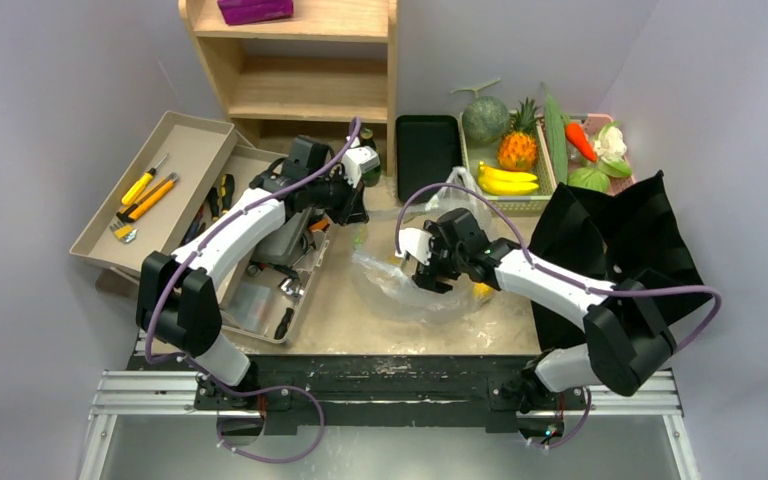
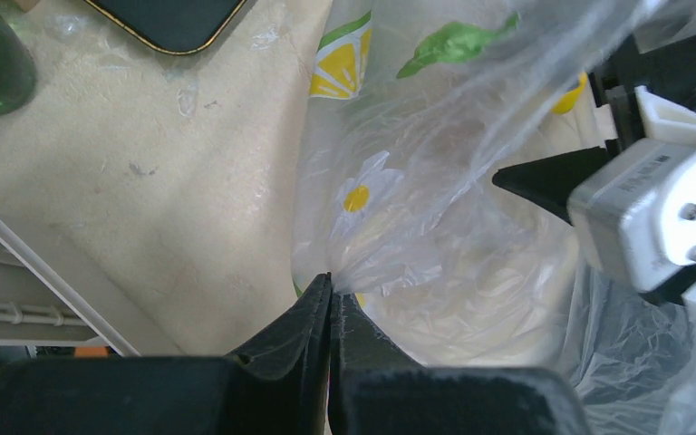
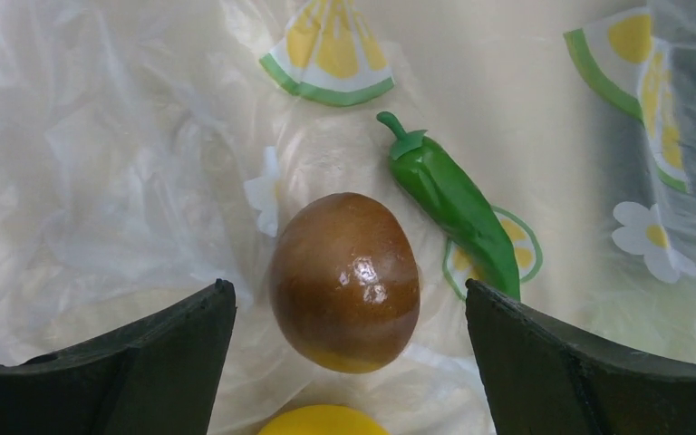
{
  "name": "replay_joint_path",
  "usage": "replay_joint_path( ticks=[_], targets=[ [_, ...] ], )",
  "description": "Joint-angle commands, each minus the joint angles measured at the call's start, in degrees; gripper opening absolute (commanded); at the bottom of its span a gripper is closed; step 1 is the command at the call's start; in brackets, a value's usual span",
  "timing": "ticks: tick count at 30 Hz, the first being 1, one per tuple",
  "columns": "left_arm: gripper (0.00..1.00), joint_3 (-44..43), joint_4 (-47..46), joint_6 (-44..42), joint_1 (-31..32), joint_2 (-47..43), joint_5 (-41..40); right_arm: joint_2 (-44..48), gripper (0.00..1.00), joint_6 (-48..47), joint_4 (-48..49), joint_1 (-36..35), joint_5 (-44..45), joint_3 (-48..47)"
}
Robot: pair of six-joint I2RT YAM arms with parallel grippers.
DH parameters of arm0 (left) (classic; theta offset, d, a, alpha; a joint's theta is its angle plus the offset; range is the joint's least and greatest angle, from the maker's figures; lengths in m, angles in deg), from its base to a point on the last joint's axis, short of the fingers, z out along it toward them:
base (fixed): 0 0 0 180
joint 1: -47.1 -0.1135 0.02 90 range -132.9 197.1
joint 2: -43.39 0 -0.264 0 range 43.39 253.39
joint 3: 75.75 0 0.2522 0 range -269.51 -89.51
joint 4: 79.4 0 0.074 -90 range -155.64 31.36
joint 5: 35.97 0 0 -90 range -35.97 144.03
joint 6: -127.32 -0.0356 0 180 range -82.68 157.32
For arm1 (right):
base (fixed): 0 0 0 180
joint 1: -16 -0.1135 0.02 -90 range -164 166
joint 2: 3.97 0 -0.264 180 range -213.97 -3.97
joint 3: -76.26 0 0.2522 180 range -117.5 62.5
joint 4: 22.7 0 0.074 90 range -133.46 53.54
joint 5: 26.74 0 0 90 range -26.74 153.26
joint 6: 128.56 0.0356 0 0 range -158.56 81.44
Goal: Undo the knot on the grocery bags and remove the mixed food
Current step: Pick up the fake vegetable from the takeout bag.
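Peeking into the bag (image 1: 410, 285) on the table (image 1: 345, 315), we saw a brown fruit (image 3: 344, 281), a pepper (image 3: 453, 204) and a yellow thing (image 3: 322, 421). The right gripper (image 3: 346, 288) gaped wide over them, and the left gripper (image 2: 330, 290) pinched the bag's edge.

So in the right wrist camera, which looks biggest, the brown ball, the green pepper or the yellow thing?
1. brown ball: looks biggest, wide and round.
2. green pepper: about as long, but much thinner.
Not ranked: yellow thing. Only its top edge shows at the bottom of the picture, so its size is unsure.
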Motion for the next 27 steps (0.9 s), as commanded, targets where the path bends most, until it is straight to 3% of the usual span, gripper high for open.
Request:
replay_joint_path(
  ticks=[1,9,14,15,17,22,27],
  targets=[
    [0.00,-2.84,-0.64,-2.62,0.16,-2.36,-0.03,-3.73,0.93,1.60,0.58,0.22,4.17,-2.88],
    [0.00,-3.31,0.28,-2.68,0.15,-1.75,0.11,-10.28,0.94,4.06,-3.13,0.27,6.41,-6.20],
    [0.00,-4.27,0.82,-2.90,0.16,-0.99,0.00,-8.79,0.57,3.60,-4.32,0.27,3.22,-9.65],
    [0.00,-4.40,0.96,-2.89,0.16,-0.89,-0.01,-8.04,0.52,3.66,-4.79,0.25,2.03,-10.86],
    [0.00,-4.69,0.98,-2.85,0.10,-0.70,0.08,-6.61,0.51,4.48,-5.20,0.30,-0.23,-13.45],
    [0.00,-5.21,1.22,-2.33,0.10,-0.22,-0.06,-3.53,0.49,7.87,-8.00,2.76,-11.80,-21.18],
    [0.00,-5.22,1.16,-1.97,0.17,-0.08,0.02,-3.73,0.47,15.44,-11.85,8.70,-29.76,-30.92]
  ],
)
